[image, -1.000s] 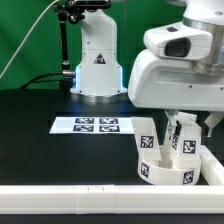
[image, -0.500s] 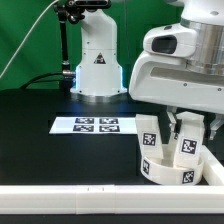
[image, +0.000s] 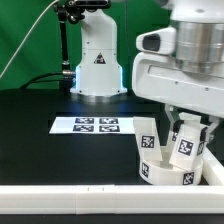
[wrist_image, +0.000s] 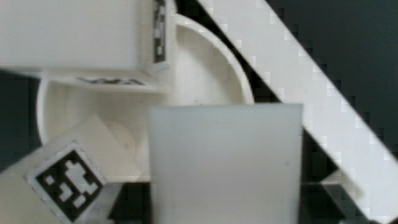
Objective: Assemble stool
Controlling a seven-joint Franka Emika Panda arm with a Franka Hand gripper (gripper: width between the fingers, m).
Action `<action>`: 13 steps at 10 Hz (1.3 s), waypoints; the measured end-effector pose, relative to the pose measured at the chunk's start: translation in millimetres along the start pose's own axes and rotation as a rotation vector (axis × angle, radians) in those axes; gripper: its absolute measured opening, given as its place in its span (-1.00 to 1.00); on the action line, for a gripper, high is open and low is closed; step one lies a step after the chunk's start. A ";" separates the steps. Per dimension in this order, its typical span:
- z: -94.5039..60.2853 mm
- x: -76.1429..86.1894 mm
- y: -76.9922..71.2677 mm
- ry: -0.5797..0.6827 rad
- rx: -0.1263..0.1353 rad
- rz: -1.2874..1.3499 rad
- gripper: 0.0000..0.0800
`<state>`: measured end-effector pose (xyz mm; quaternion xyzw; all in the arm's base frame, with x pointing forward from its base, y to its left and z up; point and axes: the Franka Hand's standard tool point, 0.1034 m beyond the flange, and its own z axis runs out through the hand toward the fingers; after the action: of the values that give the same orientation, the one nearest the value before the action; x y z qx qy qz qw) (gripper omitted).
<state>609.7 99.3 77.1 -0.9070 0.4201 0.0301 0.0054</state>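
The white round seat (image: 163, 172) lies on the black table at the exterior view's right. One tagged leg (image: 147, 138) stands upright in it. My gripper (image: 188, 133) is shut on a second tagged leg (image: 186, 148), which stands upright on the seat's right side. In the wrist view this held leg (wrist_image: 222, 155) fills the middle, with a dark finger (wrist_image: 166, 195) against each side of it and my gripper (wrist_image: 249, 205) around it. The seat's rim (wrist_image: 214, 75) curves behind, and further leg faces show, one plain (wrist_image: 71, 35) and one tagged (wrist_image: 68, 180).
The marker board (image: 95, 125) lies flat left of the seat. The long white bar (image: 90, 195) runs along the front edge, close to the seat; another white bar, at the seat's right side, crosses the wrist view (wrist_image: 294, 75) diagonally. The arm's white base (image: 97, 60) stands at the back.
The hand has turned a good way about its own axis with the leg in it. The leg and the seat stay in the same place.
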 end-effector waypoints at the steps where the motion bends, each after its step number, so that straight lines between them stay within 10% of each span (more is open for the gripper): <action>1: 0.4 -0.4 -0.7 0.000 0.029 0.111 -0.15; 8: 1.0 -4.0 -5.2 -0.018 0.062 0.521 -0.15; 13: 1.3 -6.8 -12.4 -0.048 0.239 1.016 -0.15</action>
<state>614.6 112.5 76.0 -0.5807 0.8076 0.0017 0.1031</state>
